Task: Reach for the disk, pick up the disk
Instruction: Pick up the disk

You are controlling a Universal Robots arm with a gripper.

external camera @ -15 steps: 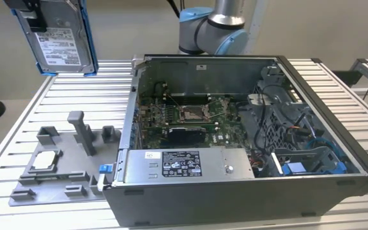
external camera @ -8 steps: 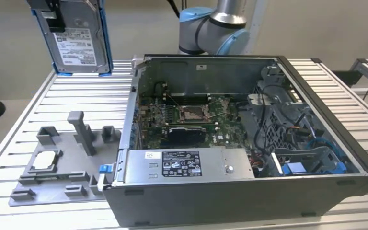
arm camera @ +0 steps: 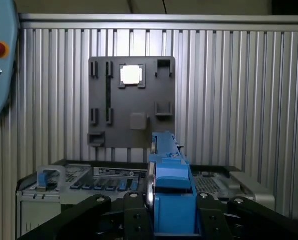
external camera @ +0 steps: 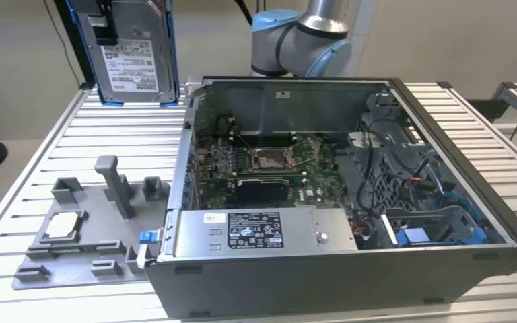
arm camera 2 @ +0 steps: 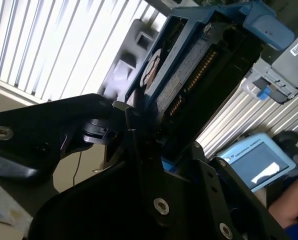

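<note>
Slatted metal table (external camera: pixel 52 134), open computer case (external camera: pixel 330 282) sitting on it toward the exterior view's right, arm (external camera: pixel 308 40) rising behind the case. Grey fixture plate (external camera: pixel 88 232) lies on the table just beside the case on the exterior view's left. Grey power-supply box (external camera: pixel 258 232) sits inside the case along its near wall. The disk (external camera: pixel 137 57) is off the table: it hangs upright in the air at the exterior view's upper left, above the far table edge and well apart from plate and case, label facing the camera, blue carrier frame round its edges. Gripper (arm camera: pixel 169 202) in the first wrist view is pinching the disk, jaws pressed against either side of the blue carrier, disk edge-on between them. Judgement: reach done, pick-up effectively made, the disk is carried. To do it well: even squeeze on the carrier's flat sides so it can't pivot, disk plumb, no jerks, good clearance from the case wall. Risk: plastic frame flexing or slipping. Small square processor chip (external camera: pixel 64 225) sits in a plate pocket, untouched.
</note>
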